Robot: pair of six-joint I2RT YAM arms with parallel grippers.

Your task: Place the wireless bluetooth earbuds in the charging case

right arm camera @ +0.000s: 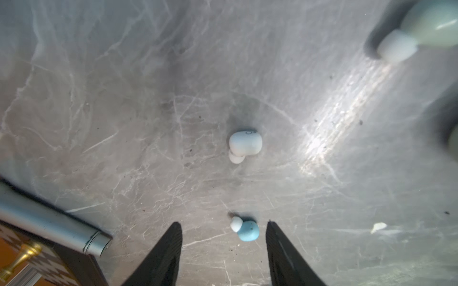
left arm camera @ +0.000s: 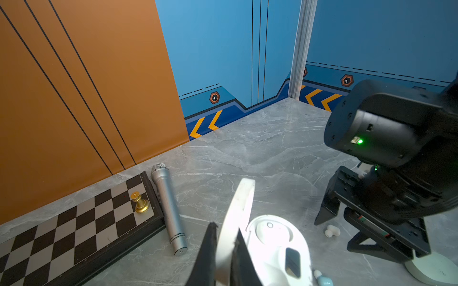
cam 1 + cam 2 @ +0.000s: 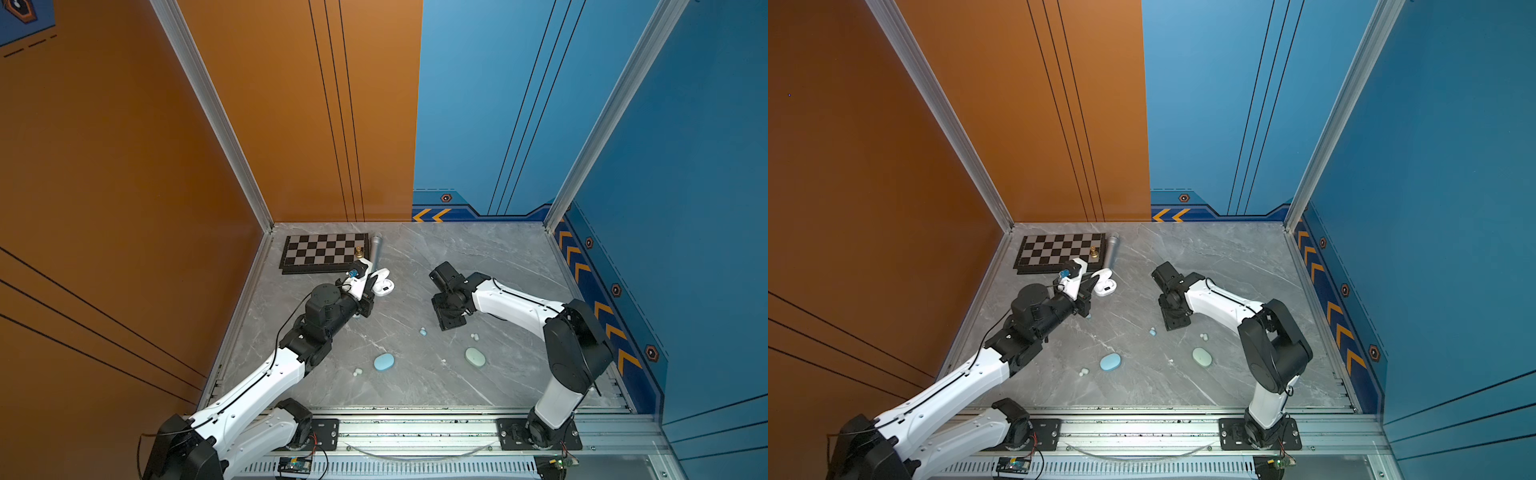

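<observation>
Near the front edge of the tabletop (image 3: 415,388), the blue case (image 3: 383,361) and green case (image 3: 475,357) lie closed, with earbuds (image 3: 473,336) loose around them. Mid-tabletop, the right fingers (image 1: 173,237) hang spread over a light blue earbud (image 1: 248,231). Farther, leftward, the left fingers (image 2: 210,245) pinch the lid (image 2: 244,198) of the open white case (image 2: 270,231). Seemingly one earbud is inserted already.

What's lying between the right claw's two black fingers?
A light blue earbud with a white tip, untouched; the right wrist view shows it.
</observation>
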